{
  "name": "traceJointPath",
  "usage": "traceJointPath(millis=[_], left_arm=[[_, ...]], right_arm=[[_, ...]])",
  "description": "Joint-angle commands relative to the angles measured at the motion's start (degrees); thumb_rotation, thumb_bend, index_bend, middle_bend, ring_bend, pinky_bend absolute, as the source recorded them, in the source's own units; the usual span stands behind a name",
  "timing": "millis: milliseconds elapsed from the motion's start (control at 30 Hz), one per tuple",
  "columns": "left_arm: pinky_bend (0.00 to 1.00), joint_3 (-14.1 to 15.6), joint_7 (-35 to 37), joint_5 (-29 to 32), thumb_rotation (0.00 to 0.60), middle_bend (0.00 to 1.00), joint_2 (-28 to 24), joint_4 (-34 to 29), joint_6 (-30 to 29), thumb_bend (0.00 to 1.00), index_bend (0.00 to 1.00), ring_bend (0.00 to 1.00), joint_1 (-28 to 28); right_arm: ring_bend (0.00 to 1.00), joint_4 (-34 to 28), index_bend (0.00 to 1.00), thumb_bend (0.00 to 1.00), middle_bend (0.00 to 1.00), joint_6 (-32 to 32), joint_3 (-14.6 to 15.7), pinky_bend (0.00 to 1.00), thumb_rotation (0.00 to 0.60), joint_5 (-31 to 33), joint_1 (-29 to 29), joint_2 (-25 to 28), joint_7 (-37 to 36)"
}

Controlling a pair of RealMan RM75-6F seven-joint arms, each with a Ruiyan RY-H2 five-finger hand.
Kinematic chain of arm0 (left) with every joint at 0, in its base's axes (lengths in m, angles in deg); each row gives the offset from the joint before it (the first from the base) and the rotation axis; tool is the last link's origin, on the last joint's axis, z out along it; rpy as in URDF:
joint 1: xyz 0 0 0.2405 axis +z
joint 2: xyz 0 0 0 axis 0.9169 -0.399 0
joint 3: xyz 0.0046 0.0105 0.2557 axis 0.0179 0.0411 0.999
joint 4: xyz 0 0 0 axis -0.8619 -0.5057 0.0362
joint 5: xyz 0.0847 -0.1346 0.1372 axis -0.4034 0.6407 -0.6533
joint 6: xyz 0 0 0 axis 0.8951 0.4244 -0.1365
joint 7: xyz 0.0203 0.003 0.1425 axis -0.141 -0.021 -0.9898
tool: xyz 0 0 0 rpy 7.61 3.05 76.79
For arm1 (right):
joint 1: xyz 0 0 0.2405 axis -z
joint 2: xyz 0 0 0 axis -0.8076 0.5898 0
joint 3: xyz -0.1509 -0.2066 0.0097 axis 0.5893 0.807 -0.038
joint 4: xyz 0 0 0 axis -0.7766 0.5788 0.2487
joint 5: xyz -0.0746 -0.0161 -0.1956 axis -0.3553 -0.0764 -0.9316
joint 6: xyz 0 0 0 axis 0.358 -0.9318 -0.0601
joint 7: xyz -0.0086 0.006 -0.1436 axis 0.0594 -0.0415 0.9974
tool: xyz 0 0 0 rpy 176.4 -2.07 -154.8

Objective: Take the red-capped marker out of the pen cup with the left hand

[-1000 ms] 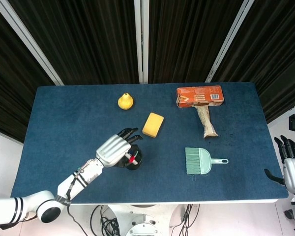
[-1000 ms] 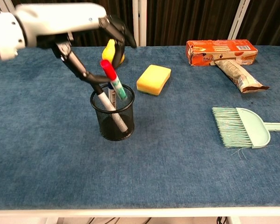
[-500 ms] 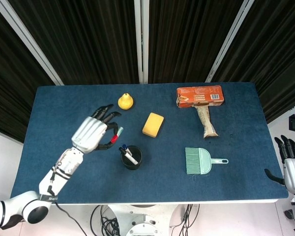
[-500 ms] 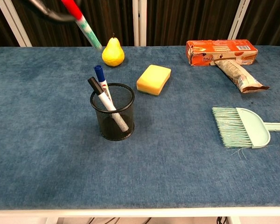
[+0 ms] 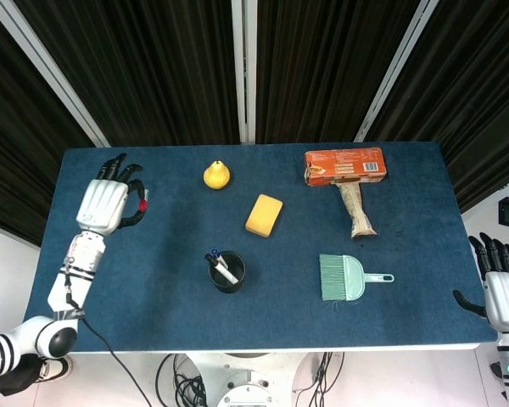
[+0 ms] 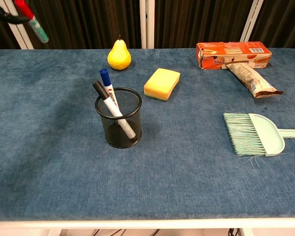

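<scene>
The red-capped marker (image 6: 31, 15) is out of the pen cup (image 6: 119, 118), held tilted above the far left corner of the worktop (image 5: 153, 280) by the left hand (image 5: 107, 200), whose fingers (image 5: 134, 214) are grasping it. The mesh cup stands near the worktop's middle with a blue-capped marker (image 6: 107, 84) and a black-capped marker (image 6: 106, 100) in it, a sponge (image 6: 162, 83) and a pear (image 6: 119, 56) beyond it. The right hand (image 5: 497, 282) hangs off the worktop's right edge, its fingers released and apart

A robot lab: blue-felt table (image 5: 110, 254), black curtains (image 5: 153, 68) behind (metal struts (image 5: 244, 68) between), cables (image 5: 174, 373) underneath.
</scene>
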Motion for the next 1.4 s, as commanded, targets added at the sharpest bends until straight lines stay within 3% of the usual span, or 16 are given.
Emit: traceJointPath(millis=[33, 267, 433, 467, 600, 833, 1033, 1200, 1400], left_arm=[[0.11, 1.3, 2.2, 0.7, 0.6, 0.2, 5.1, 8.8, 1.2, 0.34, 0.61, 0.0, 0.9], [0.11, 3.2, 8.4, -0.7, 0.6, 0.21, 11.4, 19.4, 5.1, 0.34, 0.58, 0.0, 1.6], [0.11, 4.3, 12.9, -2.8, 0.6, 0.2, 12.0, 20.5, 7.5, 0.32, 0.35, 0.0, 2.4], [0.11, 4.6, 13.0, -3.2, 0.6, 0.2, 11.8, 20.2, 7.5, 0.31, 0.25, 0.0, 2.7], [0.1, 4.9, 11.8, -3.9, 0.6, 0.19, 9.8, 16.1, 5.9, 0.26, 0.07, 0.0, 4.1], [0.1, 6.3, 7.5, -6.6, 0.6, 0.18, 2.3, 3.7, -0.2, 0.23, 0.06, 0.0, 8.3], [0.11, 8.3, 3.5, -9.2, 0.6, 0.16, -1.4, -1.0, -8.1, 0.23, 0.08, 0.0, 13.5], [0.12, 14.4, 4.9, -14.4, 0.6, 0.1, -3.6, 2.0, -11.4, 0.2, 0.08, 0.0, 19.2], [0.11, 16.1, 10.8, -16.3, 0.6, 0.02, -2.0, 9.7, -17.3, 0.17, 0.07, 0.0, 25.6]], right_arm=[[0.0, -0.1, 0.0, 0.14, 0.0, 0.2, -0.1, 0.0, 0.6, 0.4, -0.1, -0.1, 0.2], [0.0, -0.2, 0.0, 0.14, 0.0, 0.5, -0.1, 0.0, 0.6, 0.7, -0.2, -0.4, 0.7], [0.0, 0.2, 0.0, 0.15, 0.0, 0.4, 0.0, 0.0, 0.6, 0.4, -0.2, -0.5, 0.3], [0.0, 0.3, 0.0, 0.14, 0.0, 0.4, 0.1, 0.0, 0.6, 0.3, -0.2, -0.4, 0.3], [0.0, 0.3, 0.0, 0.14, 0.0, 0.4, 0.1, 0.0, 0.6, 0.1, -0.2, -0.4, 0.1], [0.0, 1.2, 0.0, 0.14, 0.0, 1.0, 0.1, 0.0, 0.6, 0.5, -0.4, -0.8, -0.6], [0.0, 2.1, 0.0, 0.14, 0.0, 1.1, 0.3, 0.0, 0.6, -0.3, -0.6, -1.0, -1.4], [0.0, 6.7, 0.0, 0.11, 0.0, -2.1, 1.5, 0.0, 0.6, -6.8, -0.7, -3.0, -3.6], [0.0, 8.9, 0.0, 0.1, 0.0, -1.9, 3.2, 0.0, 0.6, -7.9, -0.2, -5.6, -1.7]])
